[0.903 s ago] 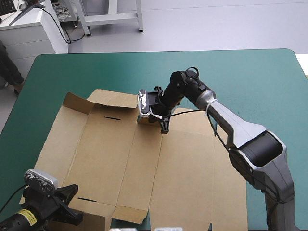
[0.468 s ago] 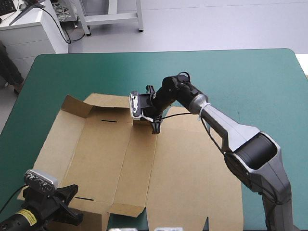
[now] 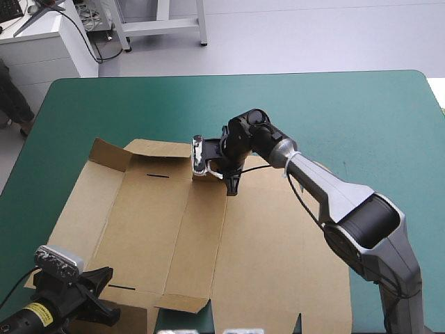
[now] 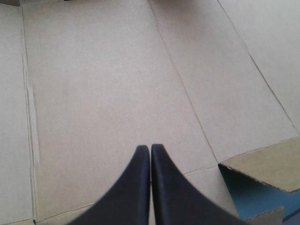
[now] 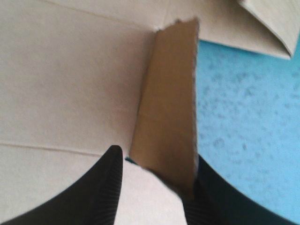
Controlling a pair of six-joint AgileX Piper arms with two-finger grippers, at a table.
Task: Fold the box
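right claw (image 5: 156, 157) part open, box (image 5: 70, 84) flap between | left claw (image 4: 150, 149) shut

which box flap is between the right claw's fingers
The small flap midway along the box's far edge, standing upright; the far-left corner flap and near-edge flap sit clear of the right claw.
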